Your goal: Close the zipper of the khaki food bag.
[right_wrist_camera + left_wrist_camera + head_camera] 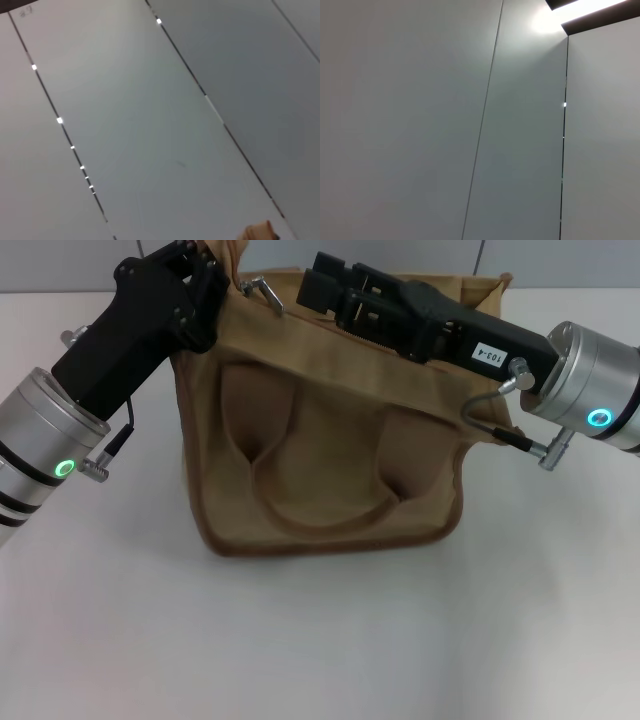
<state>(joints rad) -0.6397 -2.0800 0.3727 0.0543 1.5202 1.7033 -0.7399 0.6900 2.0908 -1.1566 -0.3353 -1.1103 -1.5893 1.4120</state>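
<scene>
The khaki food bag stands in the middle of the white table, its one brown strap handle hanging down its front. The zipper runs along its top, and its silver pull tab lies near the bag's left end. My left gripper is at the bag's top left corner, shut on a raised fold of khaki fabric. My right gripper reaches over the bag's top from the right; its fingers stand apart and empty, just right of the pull tab. Both wrist views show only wall panels; the right wrist view catches a tan scrap.
The white table spreads in front of and beside the bag. Both arms reach the bag's top edge. A grey wall runs behind the table.
</scene>
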